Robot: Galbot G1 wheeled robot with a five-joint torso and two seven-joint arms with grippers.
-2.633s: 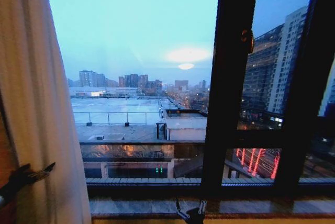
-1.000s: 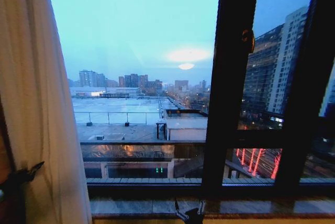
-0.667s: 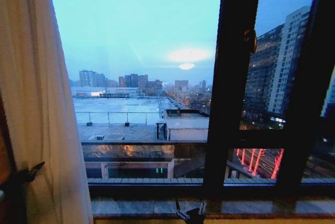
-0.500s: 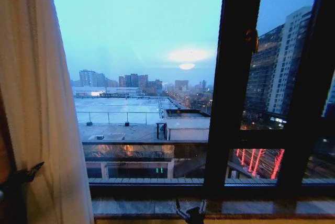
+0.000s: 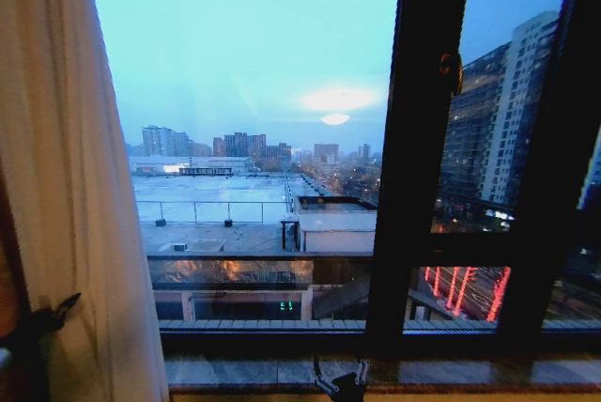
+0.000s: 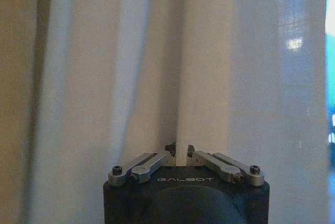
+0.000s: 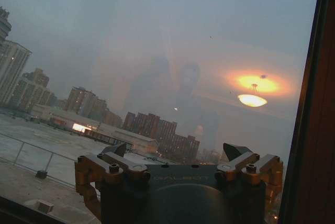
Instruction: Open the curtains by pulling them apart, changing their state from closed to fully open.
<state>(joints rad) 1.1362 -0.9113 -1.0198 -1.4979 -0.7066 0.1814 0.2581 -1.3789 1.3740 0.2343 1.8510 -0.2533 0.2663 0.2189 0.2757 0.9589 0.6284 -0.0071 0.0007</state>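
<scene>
The left gripper (image 6: 177, 157) pinches a fold of the curtain (image 6: 157, 67); the thin fabric could slip out. The right gripper (image 7: 178, 153) is spread before the window (image 7: 157, 51).

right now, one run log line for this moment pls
left claw: shut on curtain fold, far left | right claw: open, facing window glass | curtain: bunched left

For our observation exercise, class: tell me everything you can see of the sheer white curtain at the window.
The sheer white curtain hangs gathered at the window's left side in many soft vertical folds, thin translucent fabric with daylight glowing through. The glass beside it is uncovered. The left gripper is shut on one fold, low on the panel. The right gripper is open, facing bare glass, away from the fabric.
</scene>
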